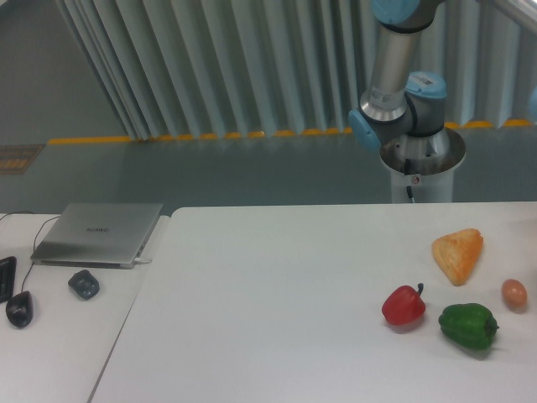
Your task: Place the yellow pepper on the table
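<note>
- The large plain white matte table (pixel 277 311) fills the lower part of the view, from about 7 o'clock round to 3 o'clock.
- The grey and light-blue robot arm (pixel 398 92) rises at about 1 o'clock behind the table's far edge, on a white pedestal (pixel 422 180); only its base joints and one upright link show.
- Its two-finger gripper lies outside the view, so whether the fingers are released or clenched cannot be told.
- No small glossy yellow pepper can be seen anywhere in the view, so its place cannot be told.
- A glossy red bell pepper (pixel 404 306) rests on the table at about 4 o'clock, just beside a glossy green bell pepper (pixel 468 326) at its 4 o'clock; they stand apart.
- An orange-yellow wedge-shaped pastry (pixel 458 253) lies at about 3 o'clock, beyond both peppers.
- A small brownish egg-shaped object (pixel 514 293) sits near the right edge, between the pastry and the green pepper.
- A smaller white desk (pixel 59 336) at 8 o'clock carries a closed silver laptop (pixel 99 232), a dark computer mouse (pixel 19 308) and a small dark rounded object (pixel 84 284).
</note>
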Tool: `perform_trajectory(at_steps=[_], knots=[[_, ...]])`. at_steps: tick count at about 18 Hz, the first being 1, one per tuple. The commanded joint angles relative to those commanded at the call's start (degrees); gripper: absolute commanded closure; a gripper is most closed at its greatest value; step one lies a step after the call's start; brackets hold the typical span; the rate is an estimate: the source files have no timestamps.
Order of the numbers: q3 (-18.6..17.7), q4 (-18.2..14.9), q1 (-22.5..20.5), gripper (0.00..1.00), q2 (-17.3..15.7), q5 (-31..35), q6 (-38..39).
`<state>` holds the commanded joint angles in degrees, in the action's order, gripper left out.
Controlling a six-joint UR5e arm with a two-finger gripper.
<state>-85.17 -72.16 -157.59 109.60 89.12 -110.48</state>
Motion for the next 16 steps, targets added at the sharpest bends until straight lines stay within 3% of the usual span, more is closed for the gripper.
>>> perform_trajectory(at_steps=[11, 16], knots=[[0.0, 0.3, 0.1, 0.00, -0.9, -0.3, 2.7], [-0.2, 5.3, 0.2, 0.00, -1.5, 4.1, 3.9]])
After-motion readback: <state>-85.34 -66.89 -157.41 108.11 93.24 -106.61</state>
